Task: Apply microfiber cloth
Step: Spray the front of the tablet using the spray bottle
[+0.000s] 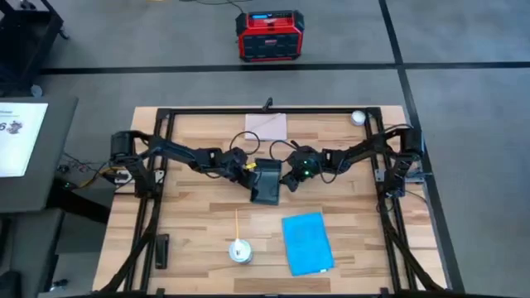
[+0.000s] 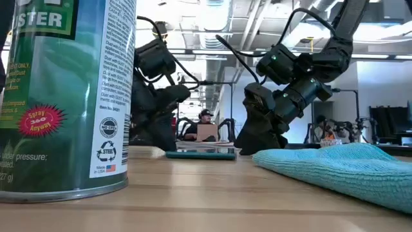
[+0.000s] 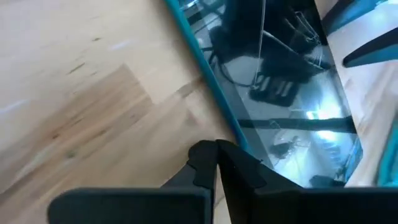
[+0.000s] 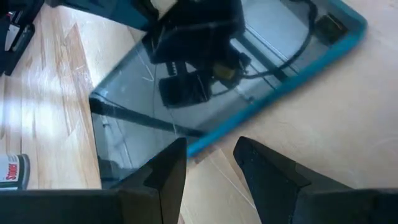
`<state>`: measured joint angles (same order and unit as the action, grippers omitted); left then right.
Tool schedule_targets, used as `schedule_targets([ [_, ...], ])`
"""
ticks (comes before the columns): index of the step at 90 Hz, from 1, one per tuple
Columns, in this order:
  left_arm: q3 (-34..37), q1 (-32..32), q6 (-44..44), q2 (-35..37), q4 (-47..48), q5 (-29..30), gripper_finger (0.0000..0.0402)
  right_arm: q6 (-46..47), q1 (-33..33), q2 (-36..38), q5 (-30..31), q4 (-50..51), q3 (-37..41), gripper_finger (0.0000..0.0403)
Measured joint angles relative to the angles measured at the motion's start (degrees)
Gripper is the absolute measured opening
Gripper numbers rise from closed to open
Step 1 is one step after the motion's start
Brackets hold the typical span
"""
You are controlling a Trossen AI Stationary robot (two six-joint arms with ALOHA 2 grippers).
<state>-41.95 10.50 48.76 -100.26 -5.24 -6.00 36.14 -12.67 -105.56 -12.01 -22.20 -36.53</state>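
The sky-blue microfiber cloth [image 1: 307, 242] lies flat on the wooden table toward the near right, a little way from both grippers; in the low view the cloth [image 2: 341, 164] rests in soft folds. A black tablet [image 1: 267, 186] with a teal rim lies flat at the table's middle. My left gripper [image 1: 248, 171] is shut at the tablet's left rim. My right gripper [image 1: 289, 178] is open at its right rim, one finger over the glass [image 4: 217, 74] and one over the wood. My left gripper [image 3: 216, 152] has its shut fingertips at the teal rim [image 3: 231, 127] on the tablet's left side, slanting down from the table's left; whether they touch it I cannot tell. My right gripper [image 4: 211, 152] stands astride the teal rim [image 4: 208, 143] on the right side; whether a finger touches it I cannot tell.
A spray can [image 1: 240, 251] with a thin straw stands near the front edge, left of the cloth. A pale beige sheet [image 1: 267, 126] lies at the far middle, a white ball [image 1: 358, 117] at the far right corner, and a small black object [image 1: 162, 250] at the near left.
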Motion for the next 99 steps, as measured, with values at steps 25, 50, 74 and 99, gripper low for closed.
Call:
schedule_targets([
  [25, 0.0, -0.6, 0.7, -0.2, -2.1, 0.1, 0.0, 1.0, 0.0, 0.0, -0.1, -1.0, 0.1, 0.0148],
  [50, 0.1, -1.5, 2.0, -1.4, -4.4, 1.3, 0.0, 2.5, 0.2, -0.1, -0.3, -1.3, -0.4, 0.0148],
  [74, -0.2, -2.8, 3.1, -5.9, -9.8, 1.2, 0.0, 4.8, 0.2, -0.2, 0.2, -3.3, -0.5, 0.0148],
  [99, -0.4, -2.9, 2.4, -5.8, -10.0, 0.9, 0.0, 2.6, 0.0, -0.3, 0.6, -4.1, -0.5, 0.0078],
])
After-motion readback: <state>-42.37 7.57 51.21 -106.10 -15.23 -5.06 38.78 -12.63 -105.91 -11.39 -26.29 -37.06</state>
